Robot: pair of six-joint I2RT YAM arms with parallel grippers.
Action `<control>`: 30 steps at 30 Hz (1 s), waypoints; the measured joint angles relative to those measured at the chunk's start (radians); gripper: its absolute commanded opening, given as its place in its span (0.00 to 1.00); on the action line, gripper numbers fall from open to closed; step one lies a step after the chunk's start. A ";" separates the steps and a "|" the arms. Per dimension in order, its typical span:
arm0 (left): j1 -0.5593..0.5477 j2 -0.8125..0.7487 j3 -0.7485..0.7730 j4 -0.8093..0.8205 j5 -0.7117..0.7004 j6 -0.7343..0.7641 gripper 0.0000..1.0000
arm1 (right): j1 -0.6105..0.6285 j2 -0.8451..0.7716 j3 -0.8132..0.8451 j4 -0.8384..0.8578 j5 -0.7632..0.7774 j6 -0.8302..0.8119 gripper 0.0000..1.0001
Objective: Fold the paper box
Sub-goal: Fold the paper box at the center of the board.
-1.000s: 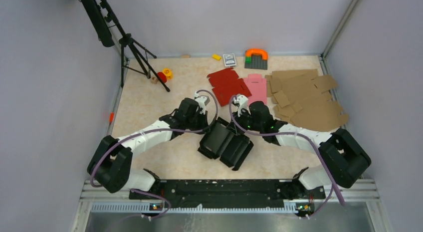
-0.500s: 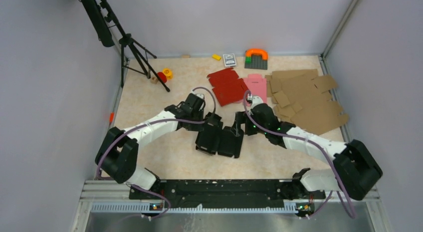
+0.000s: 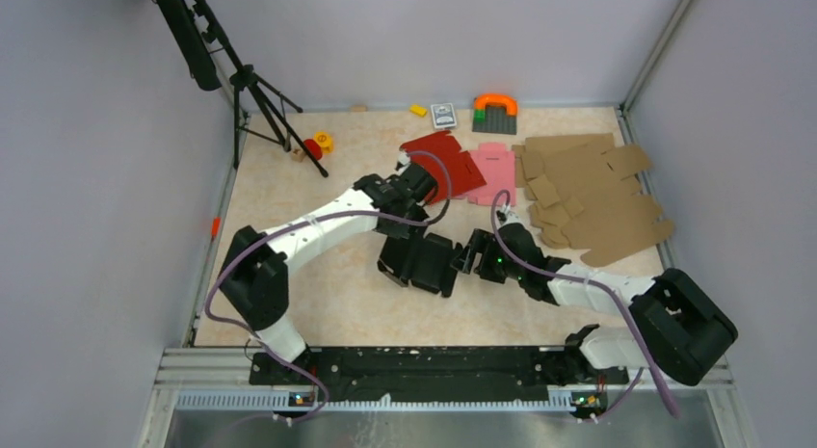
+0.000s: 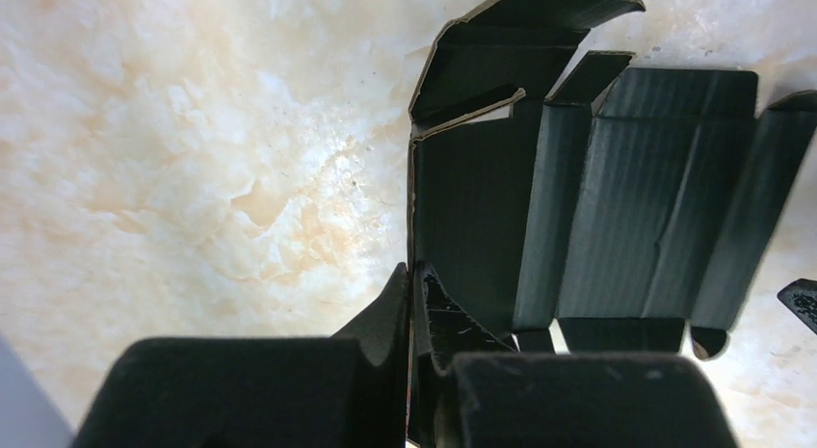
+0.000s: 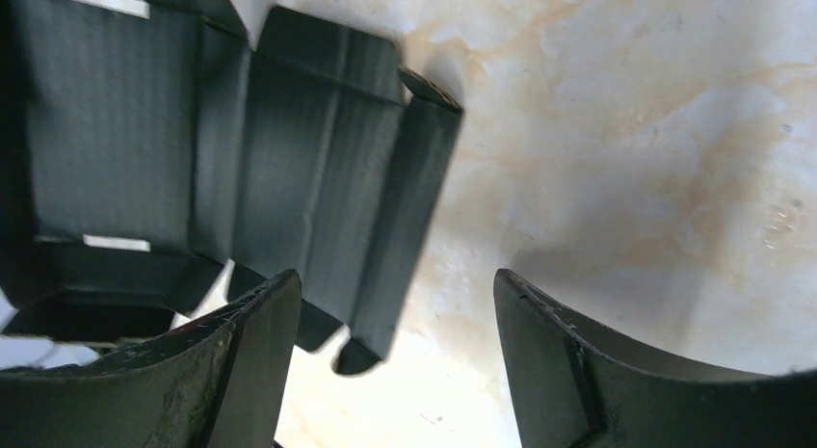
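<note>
From above, the paper box (image 3: 424,263) lay on the table (image 3: 321,186) near its middle, on the near side of the red blank (image 3: 453,173) and the pink blank (image 3: 494,169), with a spread of brown cardboard pieces (image 3: 592,193) to the far right. In that view both arms merged with the black card, so neither grip could be read there. The left wrist camera settled it for the left end effector (image 4: 412,275), whose fingers (image 4: 371,323) were pressed together on a thin upright edge of the box (image 4: 597,188), with creased panels fanning out flat beyond them. The right wrist camera showed the right end effector (image 5: 395,284) with its fingers (image 5: 255,342) spread wide and gripping nothing. A narrow flap of the box (image 5: 289,149) reached into the gap beside one finger, with bare table under the rest. This view also looked into the folded part, a shallow tray with raised walls. Inside it were its own black floor and two pale strips (image 5: 116,243) along the wall folds. Along the far edge the overhead view alone showed a tripod (image 3: 252,87), an orange and green toy (image 3: 494,111) and a small yellow block (image 3: 417,109).
</note>
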 measured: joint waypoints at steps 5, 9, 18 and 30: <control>-0.099 0.151 0.139 -0.113 -0.165 0.000 0.00 | 0.000 0.069 -0.007 0.109 -0.008 0.112 0.68; -0.166 0.288 0.259 -0.186 -0.274 0.001 0.00 | 0.001 0.122 -0.018 0.212 -0.021 0.190 0.65; -0.236 0.416 0.421 -0.272 -0.354 0.023 0.00 | 0.004 0.157 -0.041 0.286 -0.034 0.257 0.51; -0.295 0.459 0.418 -0.275 -0.476 0.022 0.00 | -0.034 -0.054 -0.140 0.269 -0.019 0.102 0.46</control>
